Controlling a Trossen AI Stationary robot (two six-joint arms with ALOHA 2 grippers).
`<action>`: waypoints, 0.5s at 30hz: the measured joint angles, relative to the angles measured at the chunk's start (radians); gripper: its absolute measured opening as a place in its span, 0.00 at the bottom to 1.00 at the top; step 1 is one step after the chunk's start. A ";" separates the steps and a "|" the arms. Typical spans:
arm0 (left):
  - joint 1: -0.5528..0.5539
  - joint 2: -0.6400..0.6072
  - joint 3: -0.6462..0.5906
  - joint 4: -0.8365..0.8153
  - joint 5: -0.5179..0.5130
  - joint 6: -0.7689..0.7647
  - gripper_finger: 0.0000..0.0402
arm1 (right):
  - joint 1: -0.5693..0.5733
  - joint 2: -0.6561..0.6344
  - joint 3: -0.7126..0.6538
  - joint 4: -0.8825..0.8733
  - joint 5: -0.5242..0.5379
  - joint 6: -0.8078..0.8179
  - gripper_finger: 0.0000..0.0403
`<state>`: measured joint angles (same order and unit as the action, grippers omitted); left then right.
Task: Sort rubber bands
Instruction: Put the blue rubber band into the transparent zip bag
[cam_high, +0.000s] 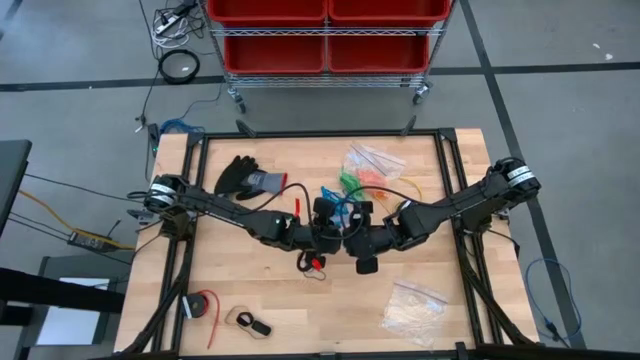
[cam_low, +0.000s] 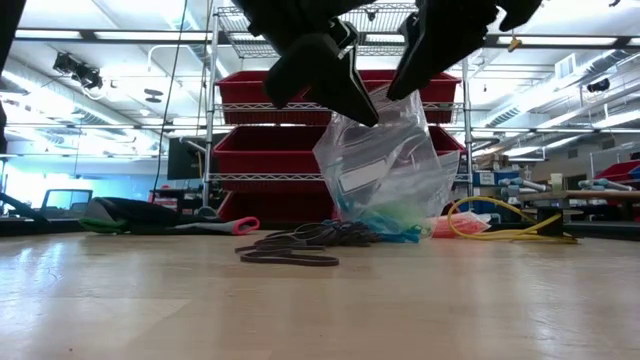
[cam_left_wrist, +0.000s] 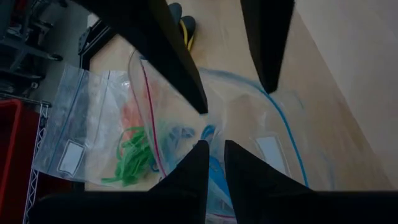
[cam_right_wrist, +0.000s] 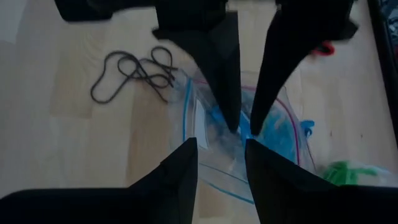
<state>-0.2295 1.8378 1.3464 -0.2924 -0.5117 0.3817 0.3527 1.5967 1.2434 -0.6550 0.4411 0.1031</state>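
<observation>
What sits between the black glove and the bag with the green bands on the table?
High view: bare wood lies between the glove and the green-band bag, crossed by a thin dark cable, with the clear bag of blue bands beside it.

My high camera looks straight down on the table (cam_high: 250, 300); low camera sits level at its surface; both wrist cameras stare closely onto the clear bag (cam_left_wrist: 249, 143) at 12 o'clock.

You get no readable text, brand, number or sign in any view. White label patches on clear bags (cam_left_wrist: 155, 143) look blank. Red bins (cam_low: 330, 150) on far shelf show no markings you could read.
</observation>
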 joint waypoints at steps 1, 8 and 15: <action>0.000 0.000 0.000 0.000 -0.001 0.000 0.15 | 0.000 0.000 0.000 -0.012 0.000 0.004 0.30; 0.014 0.000 0.000 -0.006 -0.032 0.000 0.15 | 0.006 -0.003 0.000 -0.027 -0.006 0.009 0.30; 0.035 0.000 0.000 -0.027 -0.041 0.000 0.15 | 0.007 -0.014 0.000 -0.073 -0.088 0.017 0.30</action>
<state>-0.1940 1.8378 1.3462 -0.3193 -0.5524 0.3813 0.3595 1.5826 1.2434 -0.7283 0.3532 0.1196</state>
